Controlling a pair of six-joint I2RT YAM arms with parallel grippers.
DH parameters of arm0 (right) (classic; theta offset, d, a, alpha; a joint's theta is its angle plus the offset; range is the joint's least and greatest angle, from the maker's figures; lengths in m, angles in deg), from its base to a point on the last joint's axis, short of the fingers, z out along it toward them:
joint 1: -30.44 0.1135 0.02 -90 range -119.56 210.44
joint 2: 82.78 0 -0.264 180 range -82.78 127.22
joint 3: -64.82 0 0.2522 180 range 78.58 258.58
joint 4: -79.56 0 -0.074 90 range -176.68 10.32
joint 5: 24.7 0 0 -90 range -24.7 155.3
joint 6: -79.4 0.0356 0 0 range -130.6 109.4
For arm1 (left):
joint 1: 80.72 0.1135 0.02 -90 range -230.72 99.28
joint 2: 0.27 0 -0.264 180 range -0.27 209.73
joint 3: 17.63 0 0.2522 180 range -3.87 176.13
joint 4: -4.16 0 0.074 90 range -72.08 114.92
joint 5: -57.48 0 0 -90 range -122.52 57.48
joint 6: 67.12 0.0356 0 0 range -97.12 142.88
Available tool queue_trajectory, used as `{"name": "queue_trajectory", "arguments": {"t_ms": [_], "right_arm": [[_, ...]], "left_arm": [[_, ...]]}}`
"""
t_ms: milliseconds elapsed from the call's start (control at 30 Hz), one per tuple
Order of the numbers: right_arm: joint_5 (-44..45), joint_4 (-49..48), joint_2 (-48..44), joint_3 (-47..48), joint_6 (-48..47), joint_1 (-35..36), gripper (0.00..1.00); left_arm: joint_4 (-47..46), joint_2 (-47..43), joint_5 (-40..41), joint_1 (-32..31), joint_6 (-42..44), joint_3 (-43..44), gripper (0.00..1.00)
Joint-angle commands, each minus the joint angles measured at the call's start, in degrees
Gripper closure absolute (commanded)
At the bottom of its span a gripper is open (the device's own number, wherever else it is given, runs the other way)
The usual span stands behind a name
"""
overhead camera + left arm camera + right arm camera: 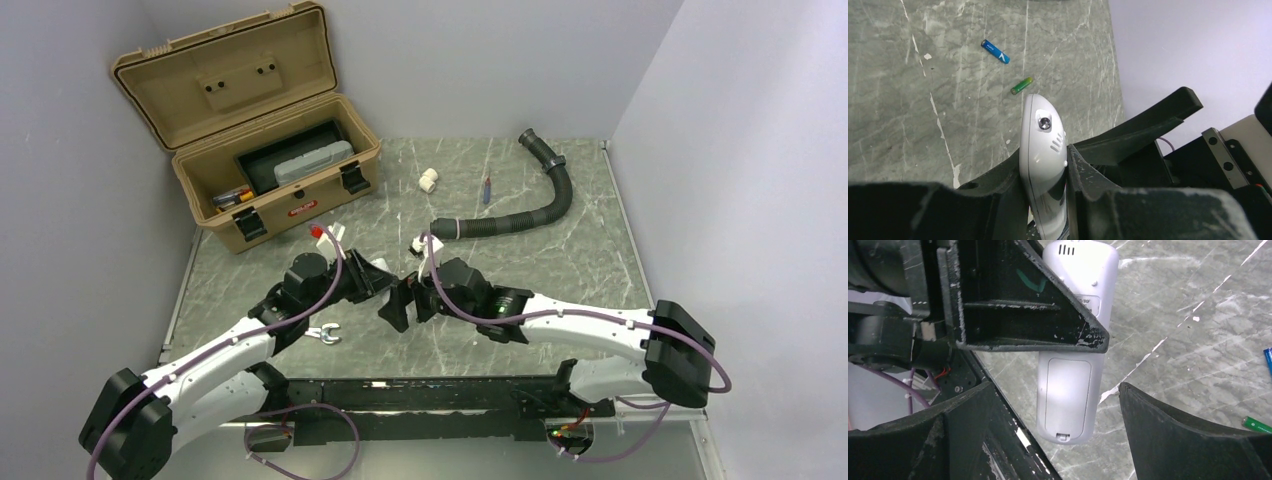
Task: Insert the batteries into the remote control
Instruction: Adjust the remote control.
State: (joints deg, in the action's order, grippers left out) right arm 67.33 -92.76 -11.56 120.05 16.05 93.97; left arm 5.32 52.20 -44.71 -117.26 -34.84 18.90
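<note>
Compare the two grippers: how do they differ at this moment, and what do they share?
The left gripper is shut on the remote control; the right gripper stands open, holding nothing. The left clamps its upper half; the right's fingers only flank its cover end. Both are black and meet at the remote.

two tiny slim cylindrical batteries: one blue battery [995, 51], one green battery [1021, 85]. one white plastic rectangular remote control [1068, 385]. one tan plastic toolbox [280, 212]. one black corrugated hose [545, 195]. one stubby white pipe fitting [428, 180]. one slim red-and-blue stick [487, 190]. one small silver metal piece [323, 335].
</note>
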Motion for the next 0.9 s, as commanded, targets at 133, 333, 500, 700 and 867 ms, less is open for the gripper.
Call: {"name": "queue_trajectory", "arguments": {"t_ms": [133,333,500,700,867], "right_arm": [[2.5,-0.6,4.5,4.0,4.3,0.4,0.09],[1.7,-0.3,6.8,4.9,5.1,0.4,0.23],[1.9,0.3,7.1,5.2,4.6,0.4,0.44],[0.2,1.3,7.8,6.1,3.3,0.4,0.72],[-1.6,1.6,8.0,6.5,1.8,0.4,0.94]], "left_arm": [[-3.0,0.1,-1.3,-0.3,0.5,1.7,1.00],[-3.3,0.0,-1.6,-0.3,0.7,1.8,1.00],[-3.3,-0.1,-1.4,-0.3,0.4,1.8,1.00],[-4.3,1.0,-2.8,-0.2,0.1,1.7,0.88],[-4.0,1.3,-3.4,-0.2,0.2,2.0,0.59]]}}
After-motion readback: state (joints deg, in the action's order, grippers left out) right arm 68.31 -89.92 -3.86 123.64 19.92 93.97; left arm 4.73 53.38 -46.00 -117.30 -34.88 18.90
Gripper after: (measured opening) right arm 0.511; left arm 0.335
